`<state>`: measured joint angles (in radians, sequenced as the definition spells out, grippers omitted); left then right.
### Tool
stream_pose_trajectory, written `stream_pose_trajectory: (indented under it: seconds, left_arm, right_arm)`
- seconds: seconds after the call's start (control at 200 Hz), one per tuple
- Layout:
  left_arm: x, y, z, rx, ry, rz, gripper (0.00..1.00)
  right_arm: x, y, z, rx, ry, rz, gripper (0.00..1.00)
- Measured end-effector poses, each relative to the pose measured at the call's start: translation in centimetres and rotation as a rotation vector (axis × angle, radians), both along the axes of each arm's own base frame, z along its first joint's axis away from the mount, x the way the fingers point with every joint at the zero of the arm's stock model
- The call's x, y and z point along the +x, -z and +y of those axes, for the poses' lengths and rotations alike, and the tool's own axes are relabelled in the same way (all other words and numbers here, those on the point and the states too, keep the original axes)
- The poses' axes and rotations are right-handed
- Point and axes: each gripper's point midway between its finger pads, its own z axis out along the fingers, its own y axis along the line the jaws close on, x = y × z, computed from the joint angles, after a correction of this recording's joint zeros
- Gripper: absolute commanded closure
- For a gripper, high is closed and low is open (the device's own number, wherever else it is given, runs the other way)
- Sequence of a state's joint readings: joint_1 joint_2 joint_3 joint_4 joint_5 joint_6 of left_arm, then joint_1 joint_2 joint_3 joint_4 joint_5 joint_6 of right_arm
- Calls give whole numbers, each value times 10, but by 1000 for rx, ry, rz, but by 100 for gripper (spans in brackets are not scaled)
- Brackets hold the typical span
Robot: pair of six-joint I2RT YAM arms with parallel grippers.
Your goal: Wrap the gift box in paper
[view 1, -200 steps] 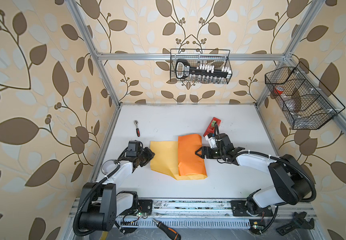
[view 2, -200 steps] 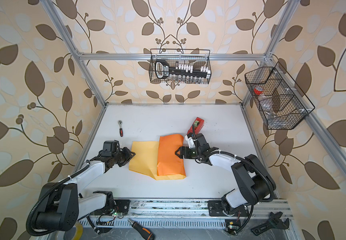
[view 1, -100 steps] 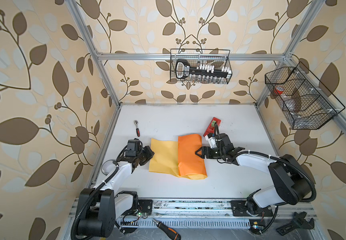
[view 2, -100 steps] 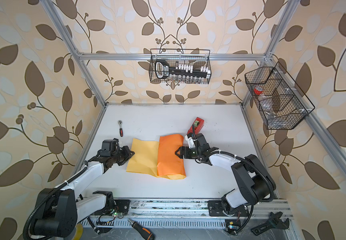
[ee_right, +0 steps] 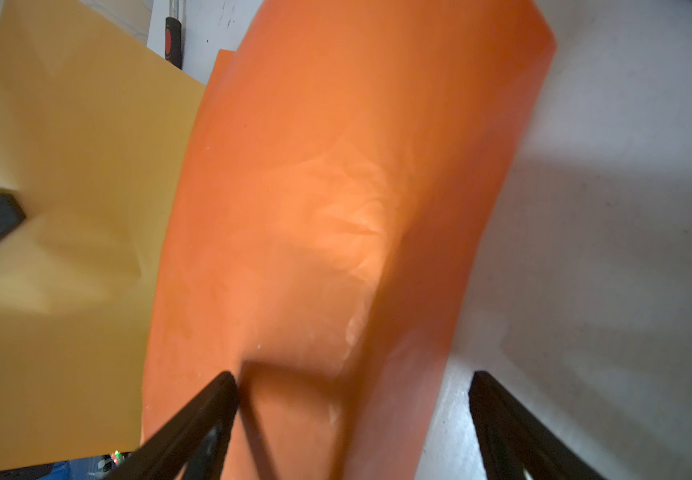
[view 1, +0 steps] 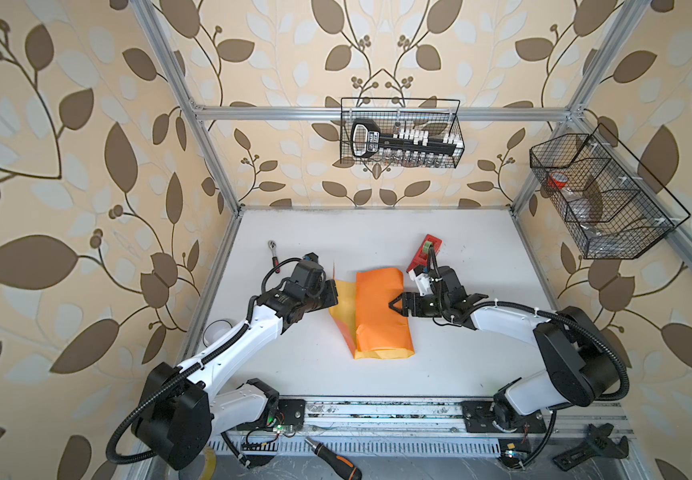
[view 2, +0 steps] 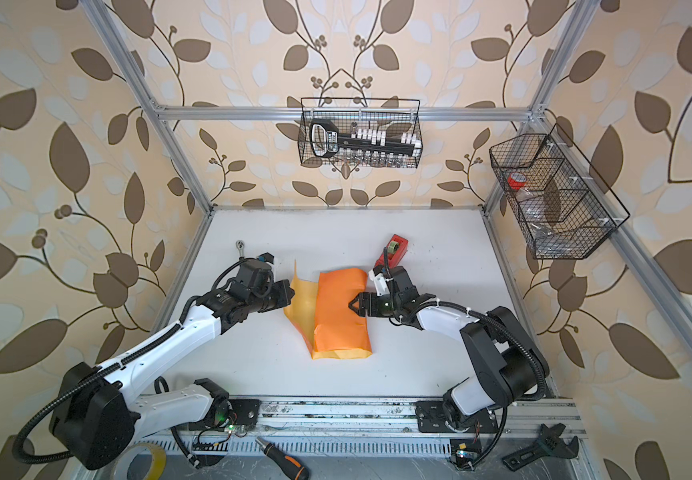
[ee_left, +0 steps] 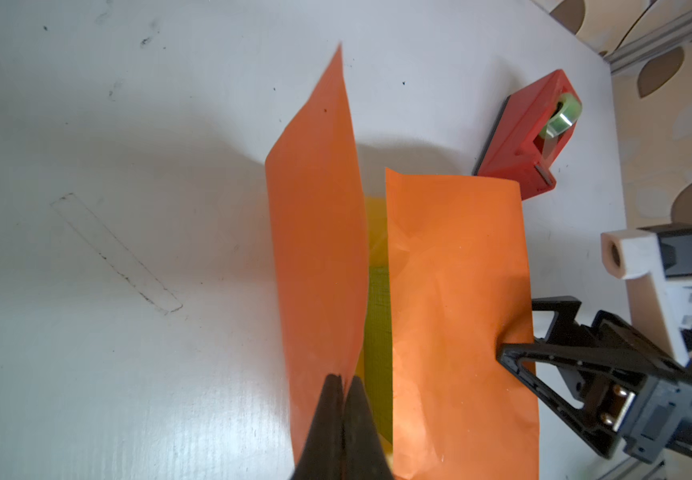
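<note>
Farthest left of the paper (view 1: 381,311), well apart from it on the white table (view 1: 377,374), lies a small ratchet (view 1: 273,253). Just left of the paper, the left gripper (ee_left: 342,384) has its jaws pinched together on the paper's left flap. That flap stands nearly upright off the table, with its pale yellow face turned toward the rest of the sheet in both top views and its bright orange face toward the left wrist camera. The paper's other flap lies folded over the middle, orange side up. The gift box (ee_left: 378,316) sits under it, showing only as a narrow olive-green strip in the gap between the two flaps. At the paper's right edge the right gripper (view 1: 396,304) has its jaws spread wide and holds nothing. One finger (ee_right: 227,384) presses on the folded orange flap, and the other hangs over bare table beside the paper. Behind the paper's right corner, close by, stands the red tape dispenser (view 1: 426,254).
</note>
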<state>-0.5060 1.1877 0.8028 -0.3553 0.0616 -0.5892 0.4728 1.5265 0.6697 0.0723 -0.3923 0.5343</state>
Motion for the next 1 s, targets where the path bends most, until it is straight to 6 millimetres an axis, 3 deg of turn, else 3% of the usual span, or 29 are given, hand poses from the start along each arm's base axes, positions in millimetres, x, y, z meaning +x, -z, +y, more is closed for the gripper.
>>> stream_pose_trajectory:
  seconds: [0.425, 0.63, 1.005]
  left_arm:
    - [-11, 14, -52, 261, 165, 39, 100]
    - [-11, 10, -64, 320, 197, 44, 100]
    - [-17, 19, -79, 412, 272, 105, 100]
  right_arm:
    - [0, 0, 0, 0, -1, 0, 13]
    - [1, 0, 3, 4, -7, -4, 13]
    - [1, 1, 4, 4, -8, -5, 13]
